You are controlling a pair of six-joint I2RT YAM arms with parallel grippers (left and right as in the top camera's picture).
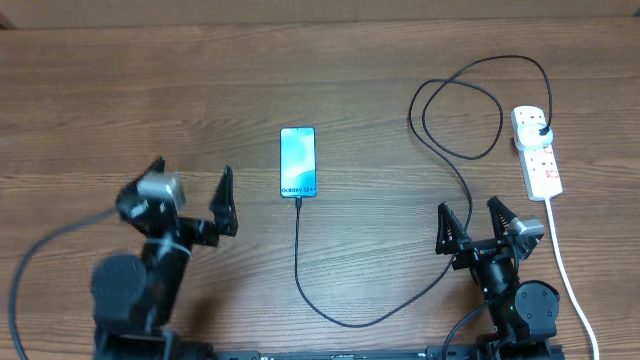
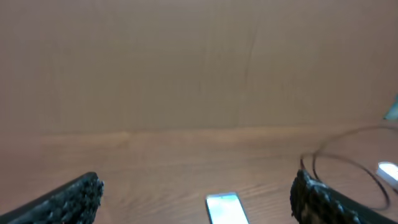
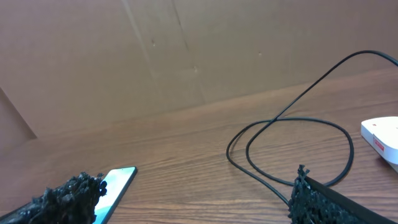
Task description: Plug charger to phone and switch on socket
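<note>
The charger (image 1: 297, 250) lies as a thin black line across the wooden table (image 1: 120, 80). Its small tip meets the near short edge of the phone (image 1: 298, 162), but we cannot tell from above whether it is fully seated. From there it runs toward us, swings right, loops at the far right and ends in a black plug in the far end of the socket (image 1: 543, 170). The phone lies flat near the table's middle with its screen lit. The socket sits at the far right, and its thick white cord (image 1: 563, 268) trails off the near edge. Its red switches are too small for us to read their position. The left gripper (image 1: 190, 188) hovers near-left of the phone with its jaws wide apart and nothing between them. The right gripper (image 1: 473, 222), also spread and empty, sits near-left of the socket, just beside the cable. In the blurred left wrist view the phone is cut off by the bottom edge. In the right wrist view one finger hides part of the phone, and only a corner of the socket shows.
</note>
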